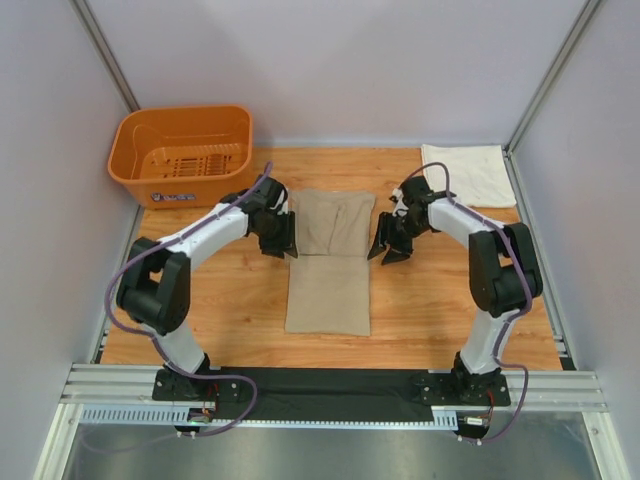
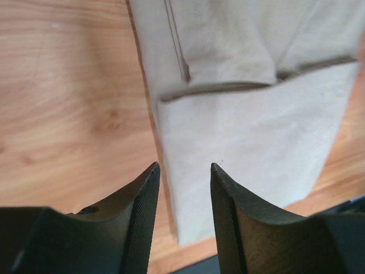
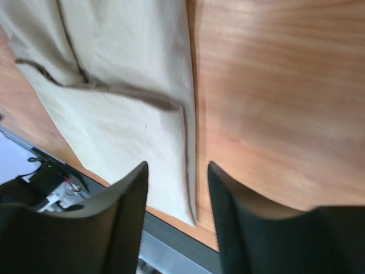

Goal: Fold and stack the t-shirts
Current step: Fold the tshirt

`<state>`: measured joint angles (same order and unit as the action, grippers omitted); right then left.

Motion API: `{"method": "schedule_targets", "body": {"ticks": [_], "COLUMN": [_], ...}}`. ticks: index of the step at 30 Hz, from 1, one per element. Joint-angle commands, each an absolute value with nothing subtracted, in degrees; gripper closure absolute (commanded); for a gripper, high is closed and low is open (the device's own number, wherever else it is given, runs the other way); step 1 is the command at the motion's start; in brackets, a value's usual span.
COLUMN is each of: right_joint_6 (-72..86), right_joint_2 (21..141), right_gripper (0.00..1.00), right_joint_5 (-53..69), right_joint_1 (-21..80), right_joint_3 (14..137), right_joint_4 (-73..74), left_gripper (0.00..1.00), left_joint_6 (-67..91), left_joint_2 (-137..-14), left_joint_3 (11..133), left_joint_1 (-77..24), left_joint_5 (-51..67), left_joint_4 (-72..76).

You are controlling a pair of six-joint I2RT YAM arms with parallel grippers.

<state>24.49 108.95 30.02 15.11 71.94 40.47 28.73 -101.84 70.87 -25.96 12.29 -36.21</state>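
The white shirt [image 1: 468, 173] lies folded in the far right corner of the table [image 1: 220, 310]. The tan shirt [image 1: 330, 262] sits in the middle, sides tucked in — only part folded, I think, and not stacked yet. The left gripper [image 1: 281, 238] and right gripper [image 1: 390, 245] sit either side of it — fingers apart, holding nothing.

table [image 1: 220, 320]: wood | centre: tan shirt [image 1: 330, 265], folded, lies flat | upper right: white shirt [image 1: 468, 172], folded | upper left: orange basket [image 1: 185, 155]
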Motion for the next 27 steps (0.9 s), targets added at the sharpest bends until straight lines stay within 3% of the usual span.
{"method": "schedule_targets", "body": {"ticks": [1,5,10,15,27], "right_joint_6": [19.1,21.8,33.8,46.3,52.7], "right_joint_2": [100.3,92.9,80.4,70.6,70.1], "right_gripper": [0.49,0.41,0.41,0.43,0.51], "right_joint_5": [23.7,27.6,36.0,34.8,27.6], "right_joint_1": [14.3,14.3,15.9,23.1,29.2], "right_joint_3": [74.2,67.2,45.0,29.4,24.0], "right_joint_4": [48.1,48.6,35.1,22.9,15.6], "left_gripper": [0.51,0.49,0.48,0.46,0.46], "left_joint_6": [25.5,27.2,38.5,50.1,58.1], "left_joint_2": [-90.1,-81.7,-69.9,-63.2,-63.4], "left_joint_3": [72.5,64.9,48.5,33.2,24.0], "left_joint_1": [-25.8,-25.8,-26.5,-29.4,-31.5], "left_joint_5": [9.0,13.4,24.2,26.5,21.5], "left_joint_4": [-43.5,-45.2,-36.9,-26.2,-20.6]}}
